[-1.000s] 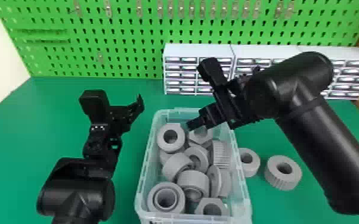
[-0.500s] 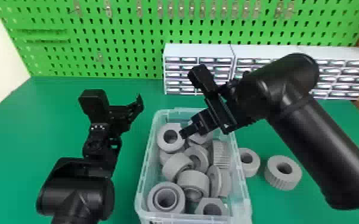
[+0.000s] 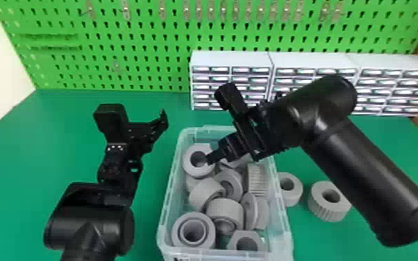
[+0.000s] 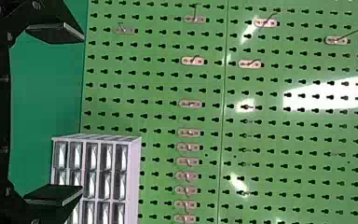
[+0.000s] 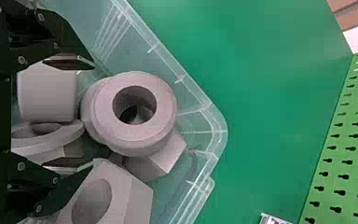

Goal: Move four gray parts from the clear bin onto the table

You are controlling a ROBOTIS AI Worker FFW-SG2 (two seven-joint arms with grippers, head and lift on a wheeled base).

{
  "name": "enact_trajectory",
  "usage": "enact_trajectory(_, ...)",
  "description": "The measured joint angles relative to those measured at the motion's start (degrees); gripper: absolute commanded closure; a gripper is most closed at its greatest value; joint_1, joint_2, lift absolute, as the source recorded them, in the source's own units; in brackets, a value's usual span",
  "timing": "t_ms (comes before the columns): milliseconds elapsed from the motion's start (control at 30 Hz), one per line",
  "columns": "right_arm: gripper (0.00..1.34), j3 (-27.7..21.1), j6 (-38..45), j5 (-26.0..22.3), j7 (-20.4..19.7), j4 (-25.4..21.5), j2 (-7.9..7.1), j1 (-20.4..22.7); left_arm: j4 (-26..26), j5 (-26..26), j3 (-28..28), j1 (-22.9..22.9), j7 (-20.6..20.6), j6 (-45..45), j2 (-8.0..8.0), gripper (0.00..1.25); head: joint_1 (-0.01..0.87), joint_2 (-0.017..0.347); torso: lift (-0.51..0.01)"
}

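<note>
Left gripper (image 3: 164, 118): head view, left of center, above the table (image 3: 21, 156); jaws spread.
Right gripper (image 3: 211, 160): center, above the clear bin (image 3: 170, 198); jaws spread.
Clear bin: lower center; contains multiple gray parts (image 3: 205, 194).
Removed parts: two, lower right, on the table; smooth ring (image 3: 291, 198) just beside the bin, ribbed ring (image 3: 326, 210) farther right.
Drawer units (image 3: 231, 59): upper right, before the pegboard (image 3: 142, 38).

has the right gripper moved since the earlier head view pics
Yes: in the head view, the right gripper has moved leftward and nearer the robot against the clear bin, toward its far-left gray ring.
</note>
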Motion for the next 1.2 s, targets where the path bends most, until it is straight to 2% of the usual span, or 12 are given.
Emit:
enact_trajectory(200,0.52,1.4,-2.75,-0.12,0.0,3.49,0.52,-0.81,0.11,0.08,-0.07,-0.1,0.0,0.0,0.0,0.14,0.693,0.072,-0.052)
enact_trajectory(600,0.52,0.07,-2.65,3.06,0.0,4.15,0.44,-0.44,0.14,0.37,-0.07,0.12,0.0,-0.04,0.02,0.14,0.693,0.072,-0.052)
enact_trajectory(1200,0.52,0.2,-2.37,12.65,1.09,3.45,-0.29,-0.36,0.14,0.55,-0.06,0.34,0.0,-0.12,0.02,0.14,0.693,0.072,-0.052)
